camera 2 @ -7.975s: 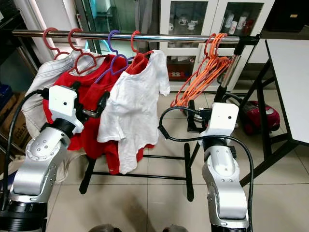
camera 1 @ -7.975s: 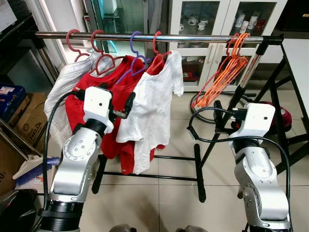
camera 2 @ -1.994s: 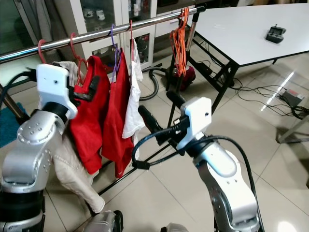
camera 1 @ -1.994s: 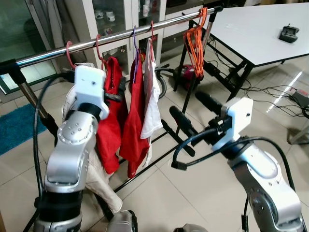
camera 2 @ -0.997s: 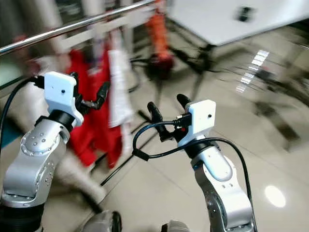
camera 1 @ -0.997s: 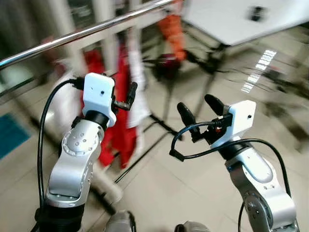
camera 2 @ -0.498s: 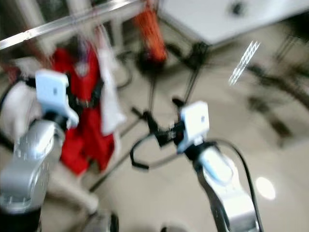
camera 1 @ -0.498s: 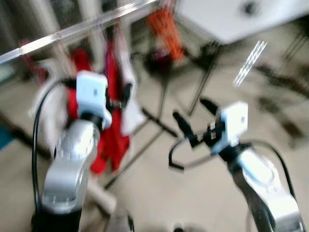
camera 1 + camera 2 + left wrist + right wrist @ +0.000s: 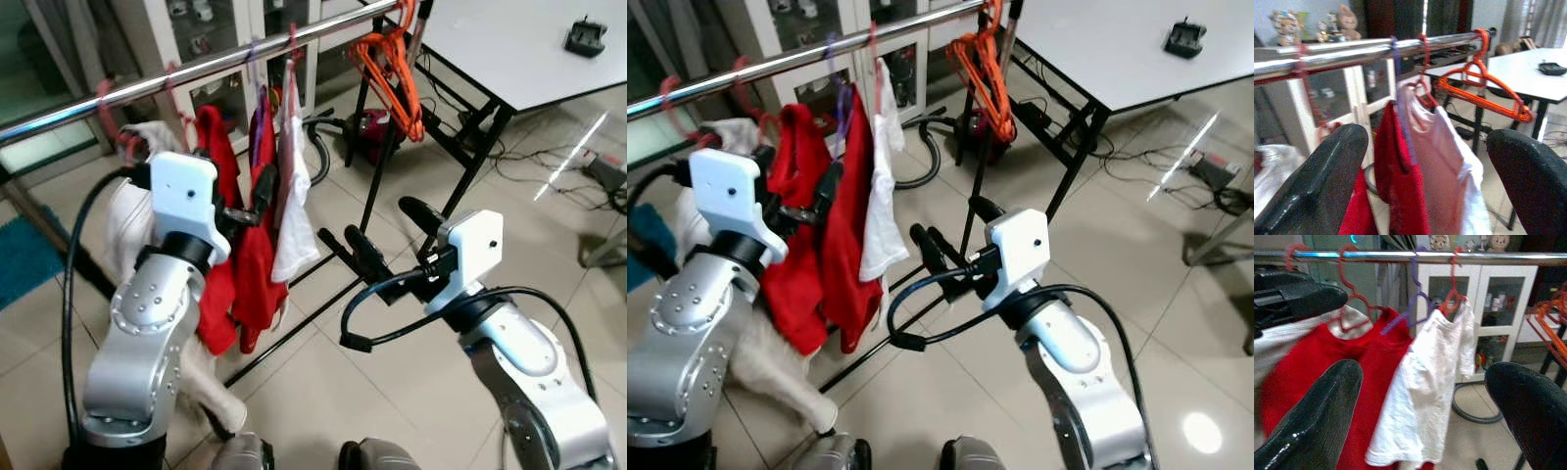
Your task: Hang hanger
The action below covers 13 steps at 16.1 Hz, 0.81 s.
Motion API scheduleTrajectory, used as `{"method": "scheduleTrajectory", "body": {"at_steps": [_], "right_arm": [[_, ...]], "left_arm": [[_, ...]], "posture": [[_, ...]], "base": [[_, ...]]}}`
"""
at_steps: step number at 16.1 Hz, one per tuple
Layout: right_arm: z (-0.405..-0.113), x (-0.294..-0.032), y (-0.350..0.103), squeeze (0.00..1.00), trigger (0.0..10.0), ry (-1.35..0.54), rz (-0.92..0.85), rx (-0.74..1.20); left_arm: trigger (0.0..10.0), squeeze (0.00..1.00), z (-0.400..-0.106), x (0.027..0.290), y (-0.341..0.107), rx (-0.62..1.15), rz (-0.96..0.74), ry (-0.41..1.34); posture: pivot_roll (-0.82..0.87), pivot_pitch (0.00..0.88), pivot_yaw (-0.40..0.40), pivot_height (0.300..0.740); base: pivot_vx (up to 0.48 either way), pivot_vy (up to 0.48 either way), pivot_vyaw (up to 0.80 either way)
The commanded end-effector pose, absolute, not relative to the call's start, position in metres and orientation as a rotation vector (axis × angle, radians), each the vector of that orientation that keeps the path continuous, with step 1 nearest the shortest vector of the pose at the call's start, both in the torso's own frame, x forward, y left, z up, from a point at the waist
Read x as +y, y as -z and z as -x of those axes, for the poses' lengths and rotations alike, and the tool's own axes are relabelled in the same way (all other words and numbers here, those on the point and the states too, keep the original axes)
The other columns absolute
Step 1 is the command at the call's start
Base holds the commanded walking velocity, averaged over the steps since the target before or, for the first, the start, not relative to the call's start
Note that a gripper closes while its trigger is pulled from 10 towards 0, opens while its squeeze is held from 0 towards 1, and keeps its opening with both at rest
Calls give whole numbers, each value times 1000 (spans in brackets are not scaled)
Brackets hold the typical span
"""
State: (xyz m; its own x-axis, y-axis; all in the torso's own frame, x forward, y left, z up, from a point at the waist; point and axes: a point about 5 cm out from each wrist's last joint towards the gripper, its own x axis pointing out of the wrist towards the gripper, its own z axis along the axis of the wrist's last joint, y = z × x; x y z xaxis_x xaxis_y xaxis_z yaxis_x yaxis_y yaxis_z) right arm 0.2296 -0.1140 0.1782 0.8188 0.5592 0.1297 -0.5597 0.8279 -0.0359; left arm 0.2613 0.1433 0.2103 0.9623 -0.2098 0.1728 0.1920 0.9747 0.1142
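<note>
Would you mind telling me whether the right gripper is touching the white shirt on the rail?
Apart. In the right wrist view the right gripper is open, with the white shirt hanging beyond its fingers; the left eye view shows floor between them.

Rail (image 9: pixel 216 65) runs from near left to far right. Shirts (image 9: pixel 257 196) hang from it at the left, a bunch of bare hangers (image 9: pixel 392 61) at its right end. A vacuum cleaner (image 9: pixel 364 132) sits on the floor behind the rail; a table (image 9: pixel 509 49) stands at the right.
</note>
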Motion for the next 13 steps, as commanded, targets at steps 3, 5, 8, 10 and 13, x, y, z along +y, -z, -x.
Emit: {"method": "scheduleTrajectory", "body": {"at_steps": [3, 5, 8, 10, 13], "right_arm": [[-229, -117, -180, 0, 10000, -581, -7, -146], [-232, -119, -181, 0, 10000, -566, -2, -147], [-235, -119, -185, 0, 10000, -555, -12, -160], [-236, -121, -186, 0, 10000, -550, -7, -162], [-237, -121, -186, 0, 10000, -562, 3, -157]], "left_arm": [[10000, 0, -266, 146, -215, -197, -129, 218], [10000, 0, -273, 151, -214, -170, -112, 187], [10000, 0, -282, 158, -215, -156, -145, 155], [10000, 1000, -294, 166, -210, -111, -105, 120], [10000, 1000, -306, 169, -206, -73, -119, 111]], "posture": [[5, 70, -9, 740], [1, 66, -5, 740], [1, 67, -5, 740], [-3, 69, -5, 740], [-11, 74, -3, 740]], "base": [[0, 0, 0], [0, 0, 0], [0, 0, 0], [0, 0, 0], [0, 0, 0]]}}
